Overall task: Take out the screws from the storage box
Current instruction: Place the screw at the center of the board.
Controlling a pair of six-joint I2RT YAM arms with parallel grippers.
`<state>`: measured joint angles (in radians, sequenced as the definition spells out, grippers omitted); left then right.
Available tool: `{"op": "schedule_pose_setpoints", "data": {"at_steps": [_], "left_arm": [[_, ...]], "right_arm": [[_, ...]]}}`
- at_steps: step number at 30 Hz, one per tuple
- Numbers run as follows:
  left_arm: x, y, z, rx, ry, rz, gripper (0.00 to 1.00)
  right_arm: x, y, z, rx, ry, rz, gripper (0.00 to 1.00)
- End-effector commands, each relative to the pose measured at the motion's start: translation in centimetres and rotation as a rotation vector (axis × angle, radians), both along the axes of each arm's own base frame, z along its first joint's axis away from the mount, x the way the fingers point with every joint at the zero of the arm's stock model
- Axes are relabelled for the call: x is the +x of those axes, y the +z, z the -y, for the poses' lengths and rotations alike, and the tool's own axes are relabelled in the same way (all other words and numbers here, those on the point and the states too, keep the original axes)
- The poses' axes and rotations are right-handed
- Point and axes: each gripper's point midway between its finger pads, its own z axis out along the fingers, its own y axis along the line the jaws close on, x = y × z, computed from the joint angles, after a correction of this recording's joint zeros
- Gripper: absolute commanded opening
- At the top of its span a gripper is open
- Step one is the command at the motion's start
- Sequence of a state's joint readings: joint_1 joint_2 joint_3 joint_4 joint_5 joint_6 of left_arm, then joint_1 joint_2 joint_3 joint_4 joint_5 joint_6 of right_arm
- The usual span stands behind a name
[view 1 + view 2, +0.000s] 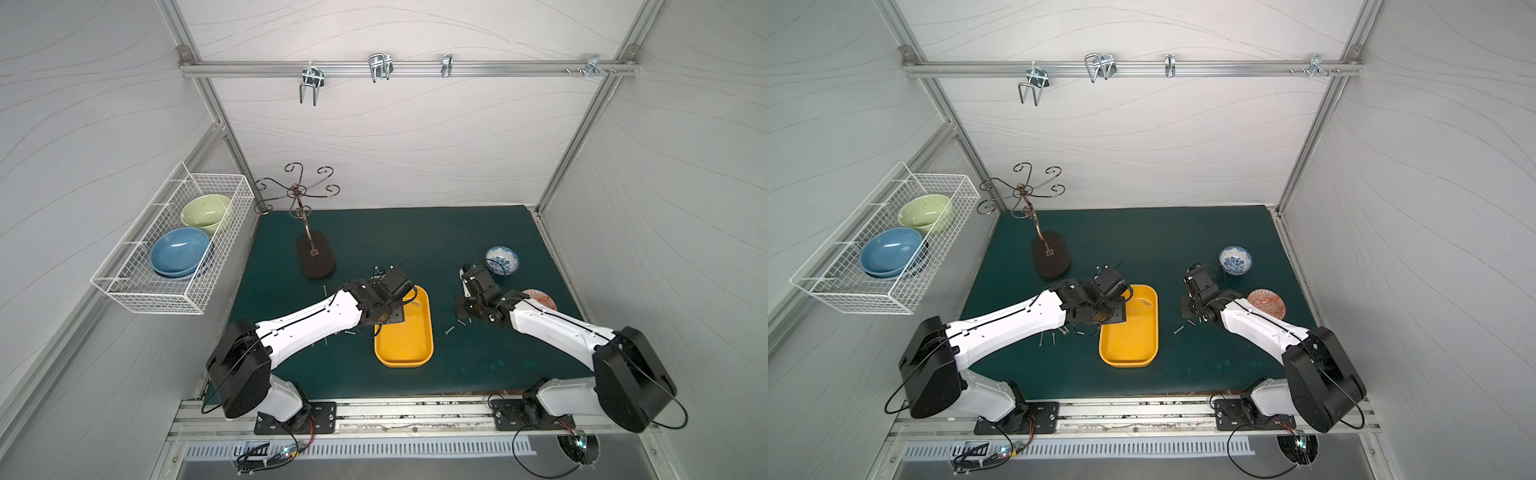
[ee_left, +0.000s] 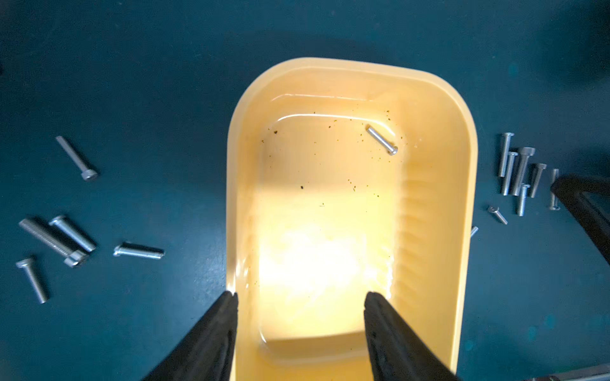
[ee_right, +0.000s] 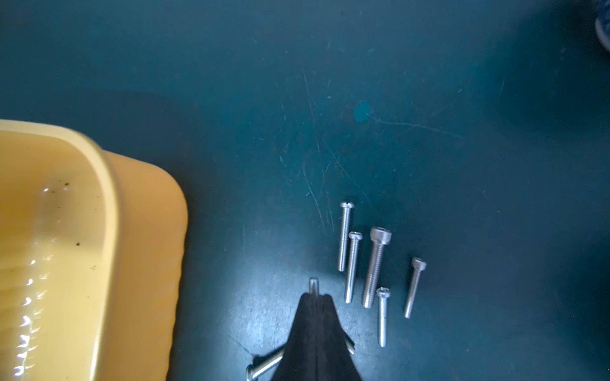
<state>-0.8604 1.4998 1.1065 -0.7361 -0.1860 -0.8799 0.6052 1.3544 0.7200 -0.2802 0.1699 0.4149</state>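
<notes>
Right fingers (image 3: pixel 307 330) around mostly hidden screw (image 3: pixel 313 284)

No text, label, brand or number is legible anywhere.

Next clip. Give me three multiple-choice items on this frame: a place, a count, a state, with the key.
1. Where do the removed screws lie?
A. on the dark green mat, on both sides of the storage box
B. all on one side of it
C. on its rim

2. How many screws remain inside the storage box?
A. none
B. one
C. five

3. How does the left gripper stand?
A. shut on a screw
B. shut, empty
C. open over the storage box

Key: 1 A, groups show on both sides; 2 B, a single screw lies near one corner; 3 C, its jaws stand apart above the box floor.
</notes>
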Motion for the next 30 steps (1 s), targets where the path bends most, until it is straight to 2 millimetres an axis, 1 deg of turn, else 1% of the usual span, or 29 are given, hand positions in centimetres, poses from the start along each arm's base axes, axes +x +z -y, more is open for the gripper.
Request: {"op": "schedule_pose_setpoints", "data": {"at_steps": [1, 6, 8, 12, 15, 20, 23, 26, 27, 28, 29, 30], "left_arm": [[1.5, 1.0, 2.4, -0.075, 0.030, 0.022, 0.65], [2.3, -0.2, 4.3, -0.104, 0.074, -0.024, 0.65], [2.6, -0.8, 4.5, -0.100, 0.105, -0.036, 0.65], [3.0, -1.8, 4.3, -0.082, 0.204, -0.058, 0.66], [3.2, -2.5, 5.1, -0.097, 0.243, -0.095, 0.66], [3.6, -3.6, 6.4, -0.071, 0.269, -0.158, 0.66], [4.1, -4.1, 6.6, -0.044, 0.293, -0.176, 0.65], [4.5, -4.7, 6.3, -0.041, 0.326, -0.181, 0.65], [4.5, -4.9, 6.1, -0.039, 0.340, -0.185, 0.62], [4.7, -5.2, 5.9, -0.042, 0.349, -0.189, 0.56], [4.7, -5.5, 5.9, -0.051, 0.353, -0.195, 0.53], [4.8, -5.6, 5.8, -0.056, 0.359, -0.199, 0.53]], "right_arm": [[0.5, -0.6, 0.4, -0.004, -0.037, 0.000, 0.00], [0.6, -1.4, 0.5, -0.010, -0.049, -0.010, 0.00], [0.7, -1.9, 0.6, -0.018, -0.051, -0.020, 0.00], [0.9, -2.5, 0.8, -0.029, -0.062, -0.031, 0.00], [1.0, -2.7, 1.0, -0.027, -0.071, -0.036, 0.00], [1.2, -2.8, 1.3, -0.029, -0.079, -0.035, 0.00], [1.2, -2.6, 1.1, -0.017, -0.071, -0.027, 0.00], [1.2, -2.4, 0.7, -0.001, -0.054, -0.020, 0.00], [1.2, -2.3, 0.7, 0.001, -0.050, -0.019, 0.00], [1.2, -2.1, 0.6, 0.005, -0.047, -0.015, 0.00], [1.2, -2.0, 0.5, 0.009, -0.043, -0.011, 0.00], [1.1, -1.8, 0.5, 0.014, -0.040, -0.005, 0.00]]}}
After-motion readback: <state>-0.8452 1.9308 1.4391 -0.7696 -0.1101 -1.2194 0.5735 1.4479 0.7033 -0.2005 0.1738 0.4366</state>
